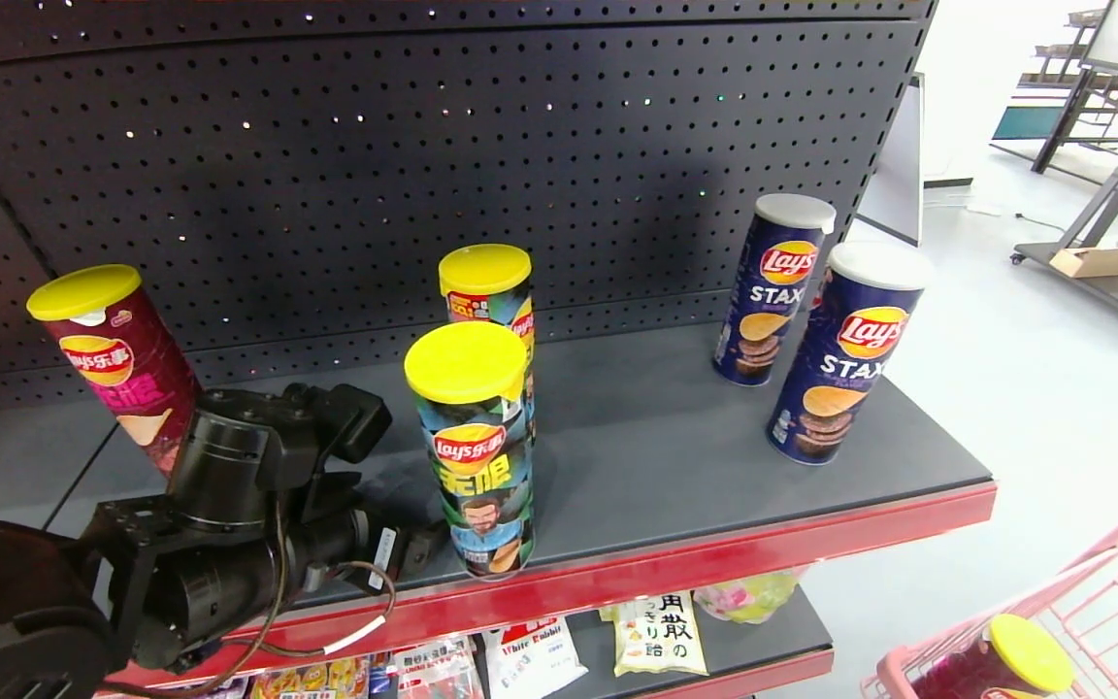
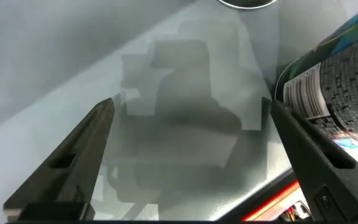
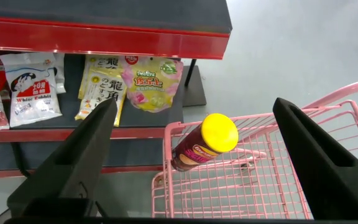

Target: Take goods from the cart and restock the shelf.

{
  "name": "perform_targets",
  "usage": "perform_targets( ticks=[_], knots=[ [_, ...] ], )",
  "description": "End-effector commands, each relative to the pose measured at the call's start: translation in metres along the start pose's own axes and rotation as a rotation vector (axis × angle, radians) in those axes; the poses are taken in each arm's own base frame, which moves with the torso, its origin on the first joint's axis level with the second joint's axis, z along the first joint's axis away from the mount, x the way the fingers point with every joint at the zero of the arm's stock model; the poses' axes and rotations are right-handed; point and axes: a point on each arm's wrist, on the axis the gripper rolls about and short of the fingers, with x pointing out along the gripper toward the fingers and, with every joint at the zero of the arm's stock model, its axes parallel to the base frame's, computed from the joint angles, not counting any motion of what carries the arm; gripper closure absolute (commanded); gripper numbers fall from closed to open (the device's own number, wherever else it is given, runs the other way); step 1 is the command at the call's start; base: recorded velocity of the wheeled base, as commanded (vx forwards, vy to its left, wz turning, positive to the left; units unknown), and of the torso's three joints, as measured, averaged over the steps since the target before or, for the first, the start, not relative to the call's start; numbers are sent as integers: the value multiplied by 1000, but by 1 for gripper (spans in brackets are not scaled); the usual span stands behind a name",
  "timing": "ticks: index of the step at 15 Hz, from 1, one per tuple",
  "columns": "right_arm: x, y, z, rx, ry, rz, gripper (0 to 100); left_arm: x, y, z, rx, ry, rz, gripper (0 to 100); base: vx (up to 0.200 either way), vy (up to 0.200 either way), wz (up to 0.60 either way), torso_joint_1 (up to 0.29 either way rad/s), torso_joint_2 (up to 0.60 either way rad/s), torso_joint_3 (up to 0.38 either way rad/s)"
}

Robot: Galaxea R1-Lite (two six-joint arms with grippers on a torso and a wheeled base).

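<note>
1. Here, at the far left, the left gripper (image 2: 190, 115) sits low over the front edge of the shelf (image 1: 637, 427). Its fingers are spread wide with nothing between them, and one finger is just beside the front green tube (image 1: 476, 447).
2. Next we count five chip tubes standing on the shelf. One is a maroon tube (image 1: 117, 364), two are green with yellow lids, the front one and the rear green tube (image 1: 489, 291), and two are dark blue tubes (image 1: 772, 291) with white lids.
3. Farther right, one more tube, the cart tube (image 3: 207, 140), lies tilted in the pink cart (image 3: 253, 155).
4. Above it hangs the right gripper (image 3: 196, 109), its fingers also apart and empty.
5. We judge the cart tube light and stiff, with a slick wrapper. The card wall would dent under a hard squeeze, and the chips inside break easily.
6. We would take it across the middle of its body, below the lid, with only moderate pressure.
</note>
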Motion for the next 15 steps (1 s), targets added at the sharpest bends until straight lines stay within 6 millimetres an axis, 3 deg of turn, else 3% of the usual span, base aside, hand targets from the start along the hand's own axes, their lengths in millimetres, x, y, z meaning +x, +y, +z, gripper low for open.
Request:
perform_targets(
  ticks=[1, 13, 15],
  knots=[
    [0, 0, 0, -1, 3, 0, 0, 0, -1, 1, 2, -4, -3, 0, 0, 0, 0, 0, 0, 0],
    [0, 0, 1, -2, -2, -1, 0, 1, -6, 4, 8, -13, -12, 0, 0, 0, 0, 0, 0, 0],
    [-1, 0, -1, -2, -3, -1, 0, -7, -2, 5, -40, -35, 18, 0, 0, 0, 0, 0, 0, 0]
  ],
)
